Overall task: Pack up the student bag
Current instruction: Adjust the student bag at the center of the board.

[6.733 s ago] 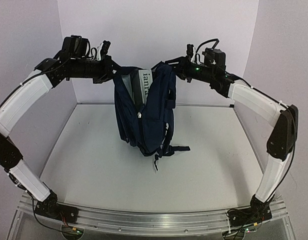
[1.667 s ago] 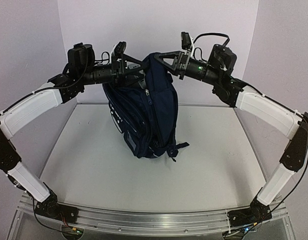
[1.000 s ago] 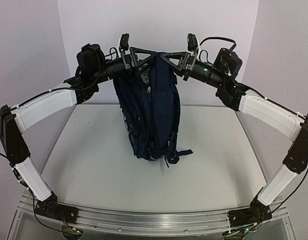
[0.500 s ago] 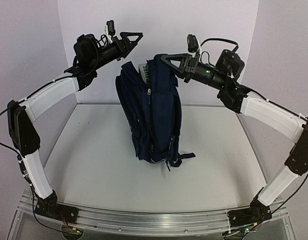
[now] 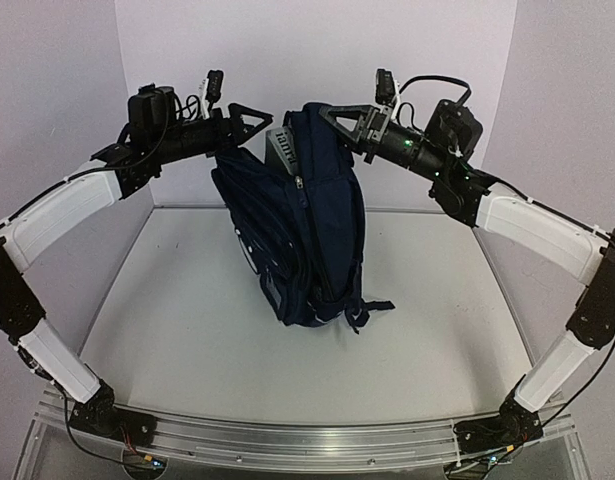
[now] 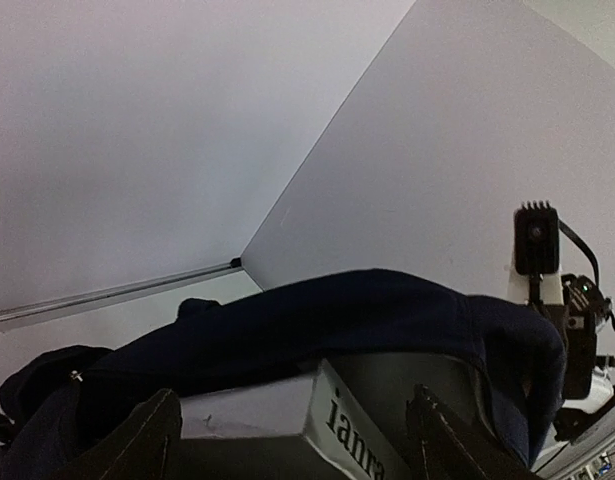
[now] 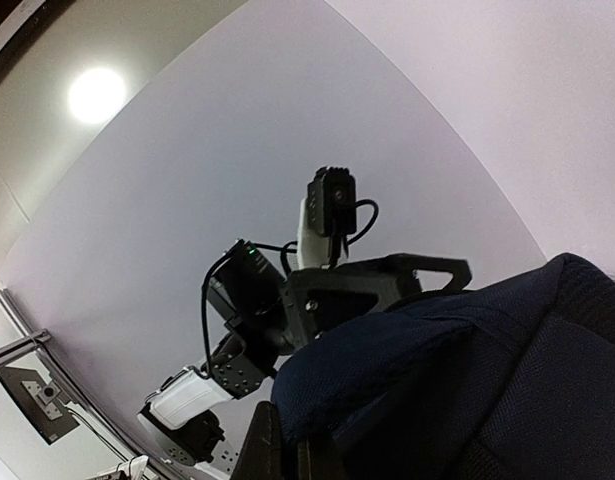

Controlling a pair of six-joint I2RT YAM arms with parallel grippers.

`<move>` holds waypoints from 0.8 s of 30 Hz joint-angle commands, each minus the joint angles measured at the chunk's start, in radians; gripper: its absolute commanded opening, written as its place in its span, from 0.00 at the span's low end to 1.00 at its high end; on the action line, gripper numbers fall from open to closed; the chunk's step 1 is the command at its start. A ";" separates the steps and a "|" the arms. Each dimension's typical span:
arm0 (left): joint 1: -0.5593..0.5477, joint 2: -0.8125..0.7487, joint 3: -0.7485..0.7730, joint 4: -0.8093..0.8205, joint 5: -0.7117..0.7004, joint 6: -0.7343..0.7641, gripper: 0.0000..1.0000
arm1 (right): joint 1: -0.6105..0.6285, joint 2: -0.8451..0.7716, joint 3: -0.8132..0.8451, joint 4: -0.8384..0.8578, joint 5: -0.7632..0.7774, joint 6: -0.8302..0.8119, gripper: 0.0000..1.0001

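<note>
- Upright, the student bag [image 5: 307,240] stood on the desk [image 5: 167,330], top open.
- We logged the right gripper [image 5: 332,116] pinching its top edge.
- We logged the left gripper [image 5: 255,118] spread, facing a grey book [image 5: 284,148] inside.

Pale lilac walls [image 5: 317,60] enclose a white table [image 5: 187,330]. An aluminium rail [image 5: 307,440] spans the bottom edge. A round light [image 7: 97,93] glows overhead.

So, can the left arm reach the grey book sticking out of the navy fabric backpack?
Probably yes. The left gripper hovers at the grey book, jaws open either side of it, nothing between; the right gripper seems to hold the navy fabric backpack open.
</note>
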 commanded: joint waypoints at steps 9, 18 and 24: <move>-0.088 -0.245 -0.015 -0.295 -0.081 0.391 0.83 | 0.001 0.104 0.188 -0.023 0.080 -0.088 0.00; -0.097 -0.126 0.127 -0.424 0.062 0.383 0.68 | 0.001 0.139 0.267 -0.123 0.074 -0.185 0.00; -0.163 -0.101 0.115 -0.395 -0.079 0.347 0.72 | 0.001 0.123 0.263 -0.274 0.401 -0.254 0.00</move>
